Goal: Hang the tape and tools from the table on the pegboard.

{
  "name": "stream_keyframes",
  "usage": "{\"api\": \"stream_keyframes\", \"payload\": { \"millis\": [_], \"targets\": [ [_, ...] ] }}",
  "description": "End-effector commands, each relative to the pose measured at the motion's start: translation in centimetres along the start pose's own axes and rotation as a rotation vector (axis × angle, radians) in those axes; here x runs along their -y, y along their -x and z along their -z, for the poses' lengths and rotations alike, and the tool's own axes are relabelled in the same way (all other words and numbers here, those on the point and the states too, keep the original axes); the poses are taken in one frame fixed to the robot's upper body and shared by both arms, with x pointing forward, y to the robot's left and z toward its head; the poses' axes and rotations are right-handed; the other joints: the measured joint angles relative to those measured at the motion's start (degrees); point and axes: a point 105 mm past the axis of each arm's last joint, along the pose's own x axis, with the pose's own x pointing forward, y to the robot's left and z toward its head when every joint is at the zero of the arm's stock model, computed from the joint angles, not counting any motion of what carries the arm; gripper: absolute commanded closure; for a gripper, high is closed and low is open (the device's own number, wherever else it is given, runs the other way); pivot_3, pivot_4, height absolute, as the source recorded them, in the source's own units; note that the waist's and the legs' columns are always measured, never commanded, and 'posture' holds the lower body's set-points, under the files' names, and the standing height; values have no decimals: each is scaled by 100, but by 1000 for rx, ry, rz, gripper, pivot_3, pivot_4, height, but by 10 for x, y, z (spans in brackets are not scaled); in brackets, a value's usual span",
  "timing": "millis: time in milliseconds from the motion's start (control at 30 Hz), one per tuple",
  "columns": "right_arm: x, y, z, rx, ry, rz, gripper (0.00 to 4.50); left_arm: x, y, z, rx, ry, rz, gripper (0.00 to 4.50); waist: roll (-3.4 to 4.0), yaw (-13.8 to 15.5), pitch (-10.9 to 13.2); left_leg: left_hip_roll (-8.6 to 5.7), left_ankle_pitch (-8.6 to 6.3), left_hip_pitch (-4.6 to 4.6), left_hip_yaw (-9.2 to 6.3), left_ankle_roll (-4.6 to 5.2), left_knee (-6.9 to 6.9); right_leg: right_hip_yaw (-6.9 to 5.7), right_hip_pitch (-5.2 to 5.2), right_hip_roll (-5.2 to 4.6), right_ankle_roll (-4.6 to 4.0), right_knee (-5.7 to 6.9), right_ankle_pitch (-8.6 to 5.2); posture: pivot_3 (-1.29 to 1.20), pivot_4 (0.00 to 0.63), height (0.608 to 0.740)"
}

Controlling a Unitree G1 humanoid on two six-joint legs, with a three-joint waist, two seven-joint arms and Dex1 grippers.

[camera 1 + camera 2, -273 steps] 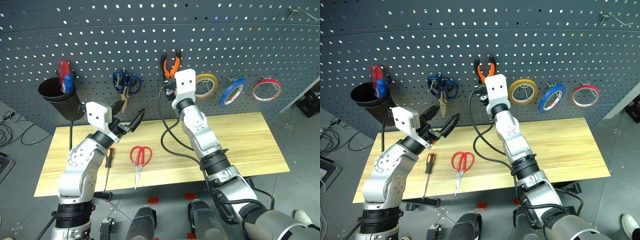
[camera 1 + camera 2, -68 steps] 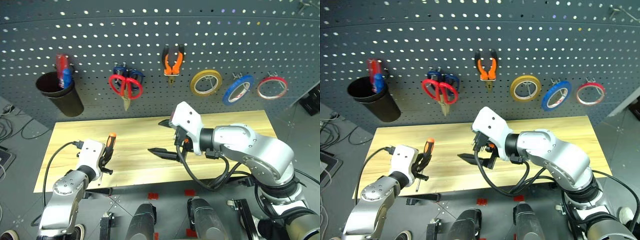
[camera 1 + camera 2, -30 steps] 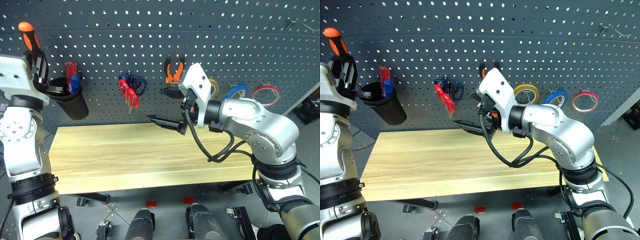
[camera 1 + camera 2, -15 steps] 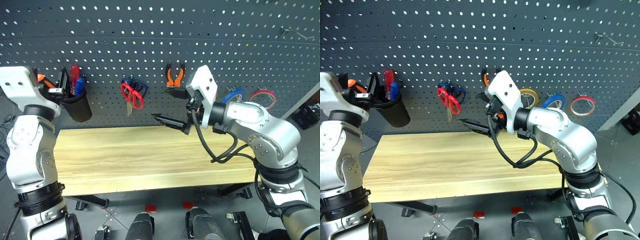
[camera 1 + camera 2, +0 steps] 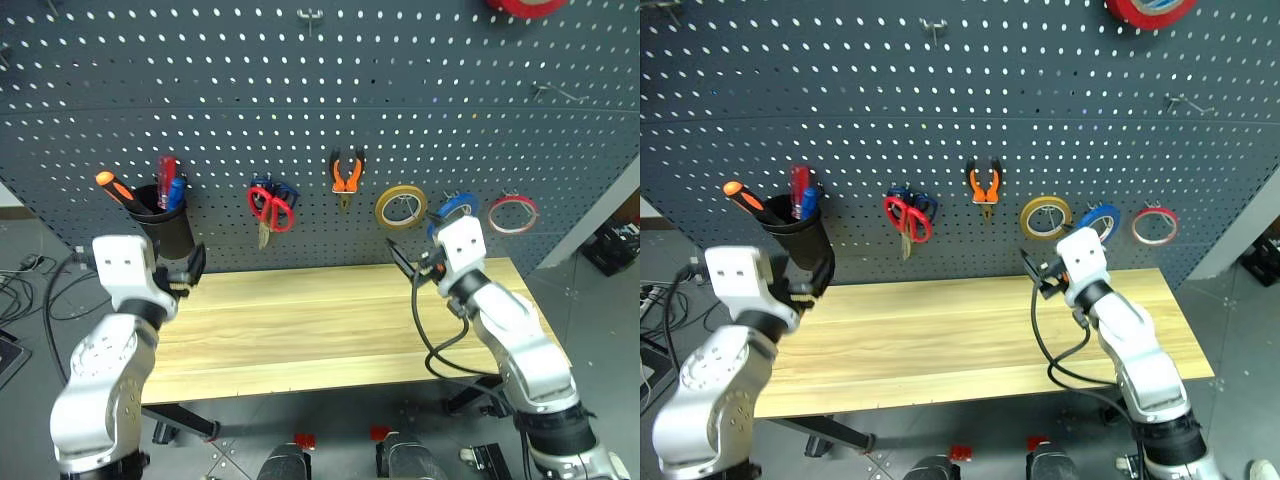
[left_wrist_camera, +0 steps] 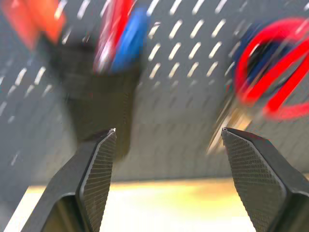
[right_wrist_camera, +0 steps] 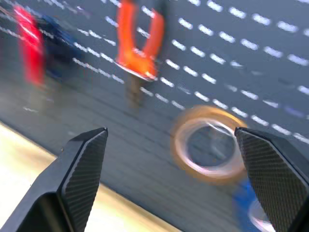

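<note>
The black-and-orange screwdriver (image 5: pixel 113 187) stands in a black cup (image 5: pixel 172 232) on the pegboard (image 5: pixel 300 90). Also hanging there are the red scissors (image 5: pixel 272 207), the orange pliers (image 5: pixel 346 172) and the blue tape (image 5: pixel 455 206). My left gripper (image 6: pixel 168 129) is open and empty, level, just below and in front of the cup over the table's (image 5: pixel 300 330) left end. My right gripper (image 7: pixel 170 129) is open and empty above the table's right back edge, facing the yellow tape and the pliers.
The cup also holds red and blue handles (image 5: pixel 170 180). Dark blue scissors (image 5: pixel 285 190) hang behind the red ones. A yellow tape ring (image 5: pixel 401 208) and a red one (image 5: pixel 512 213) flank the blue tape. A red roll (image 5: pixel 525 5) hangs high up.
My left gripper has let go of the screwdriver into the cup and drawn back from it. The right gripper opened wider and swung right. The camera has tilted up.
</note>
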Motion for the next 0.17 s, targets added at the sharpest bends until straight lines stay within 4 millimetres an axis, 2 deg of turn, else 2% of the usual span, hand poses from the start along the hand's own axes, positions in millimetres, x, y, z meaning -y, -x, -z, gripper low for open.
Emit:
{"api": "stream_keyframes", "payload": {
  "millis": [33,100,167],
  "targets": [
    [21,13,23,-4,-68,130,0,-1,3,6,37,-42,-18,828,-11,36,-54,0,-3,14,1,5,0,0,18,0,1,-10,0,49,0,740],
    [31,25,58,-98,-123,207,0,-2,6,17,32,-64,-32,828,-11,127,-84,-1,-10,47,-1,15,-5,-1,59,1,1,-20,-1,57,0,740],
    [37,34,84,-171,-118,245,0,-2,8,22,40,-91,-38,828,-2,173,-103,-3,-27,132,1,44,-40,-3,164,1,17,-92,-3,65,0,740]
  ]
}}
